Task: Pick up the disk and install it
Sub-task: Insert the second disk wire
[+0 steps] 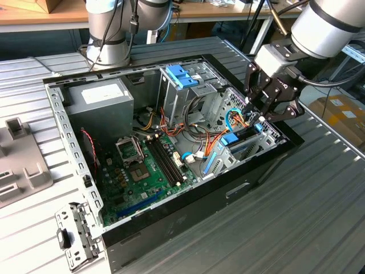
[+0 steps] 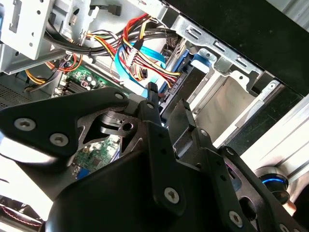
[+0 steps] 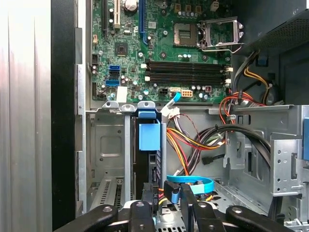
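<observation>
The disk (image 3: 146, 169) stands on edge in a metal bay at the front corner of the open computer case (image 1: 188, 217). Its blue plastic rail tab (image 3: 148, 135) sticks up above the dark edge. In the exterior view the disk (image 1: 242, 138) sits low in that bay, on the exterior view's right. My gripper (image 1: 255, 117) hangs just above it, with its black fingers a little apart and nothing between them. In the first wrist view one finger (image 3: 147, 212) lines up with the disk's edge, and a blue flat cable loops beside and beyond the fingertips. The second wrist view has my gripper (image 2: 168, 108) over the bay.
A grey power supply box (image 1: 100, 97) and a metal cage with a light-blue top (image 1: 182, 77) stand at the back of the case. The green motherboard (image 1: 142, 171) lies on its floor. Coloured cables (image 1: 199, 134) crowd beside the bay. A grey fixture (image 1: 17, 165) sits outside.
</observation>
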Controlling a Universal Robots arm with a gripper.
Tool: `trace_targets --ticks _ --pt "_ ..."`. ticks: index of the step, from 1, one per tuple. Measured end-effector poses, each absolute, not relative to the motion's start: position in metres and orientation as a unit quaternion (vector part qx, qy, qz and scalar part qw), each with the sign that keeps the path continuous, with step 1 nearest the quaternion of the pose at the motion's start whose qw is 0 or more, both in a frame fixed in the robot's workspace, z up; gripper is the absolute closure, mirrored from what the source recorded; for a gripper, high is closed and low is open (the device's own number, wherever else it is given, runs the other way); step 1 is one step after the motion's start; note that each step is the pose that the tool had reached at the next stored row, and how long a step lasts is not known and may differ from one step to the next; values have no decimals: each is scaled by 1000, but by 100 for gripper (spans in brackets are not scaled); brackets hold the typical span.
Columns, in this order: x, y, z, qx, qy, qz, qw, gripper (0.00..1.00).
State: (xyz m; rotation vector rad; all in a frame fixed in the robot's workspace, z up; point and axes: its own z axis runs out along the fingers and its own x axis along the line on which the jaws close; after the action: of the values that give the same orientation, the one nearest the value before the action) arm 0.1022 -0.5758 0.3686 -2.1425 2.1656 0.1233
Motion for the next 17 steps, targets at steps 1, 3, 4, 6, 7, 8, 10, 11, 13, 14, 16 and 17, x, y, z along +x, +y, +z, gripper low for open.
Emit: trace_targets --ticks 1,3,4,6,7,8,10,11,13,14,16,17 --pt "102 -576 369 -702 710 40 46 64" --pt "102 -576 368 -702 710 40 46 64" --pt "102 -576 368 -702 710 40 46 64" --pt "102 -576 368 -702 710 40 46 65" --pt "102 -576 368 -702 710 40 46 72" --pt "102 -576 368 -702 710 40 46 72" --pt "102 -576 368 -702 710 40 46 84" --pt "102 -576 368 -702 710 40 46 84" --pt "102 -576 368 -702 710 40 46 84" --pt "102 -576 368 -702 710 40 46 84" --pt "102 -576 368 -702 710 40 46 84" --pt "102 -576 368 -702 710 40 46 84"
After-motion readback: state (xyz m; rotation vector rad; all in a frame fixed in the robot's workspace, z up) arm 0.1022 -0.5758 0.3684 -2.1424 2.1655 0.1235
